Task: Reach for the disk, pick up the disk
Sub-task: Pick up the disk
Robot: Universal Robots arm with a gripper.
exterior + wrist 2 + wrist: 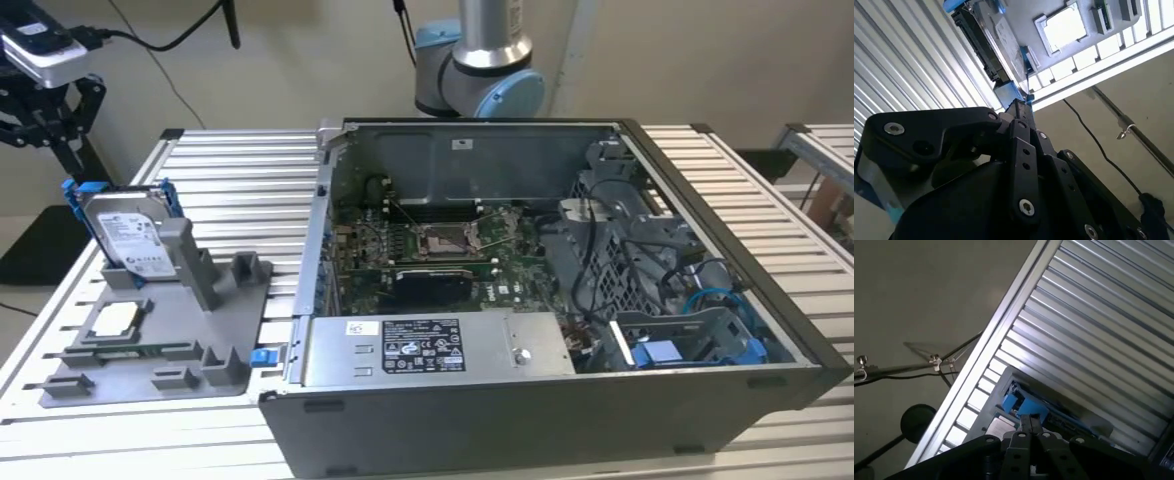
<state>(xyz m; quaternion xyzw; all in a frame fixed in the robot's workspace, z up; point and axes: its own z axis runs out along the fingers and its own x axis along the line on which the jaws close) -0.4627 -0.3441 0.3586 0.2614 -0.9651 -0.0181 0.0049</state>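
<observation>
The disk (pixel 131 232) stands upright in a slot of the grey fixture tray (pixel 200 340), at the exterior view's left on the slatted aluminium surface (pixel 227 160), with a blue frame clipped round it. The claw (pixel 56 115) hangs above it, slightly to the exterior view's left, not touching. A small square chip (pixel 114 320) lies flat on the tray near the disk. The open PC case (pixel 561 420) sits just beside the tray: motherboard (pixel 441 250) inside, power supply (pixel 427 345) at the near wall. The arm base (pixel 481 60) is behind the case.
</observation>
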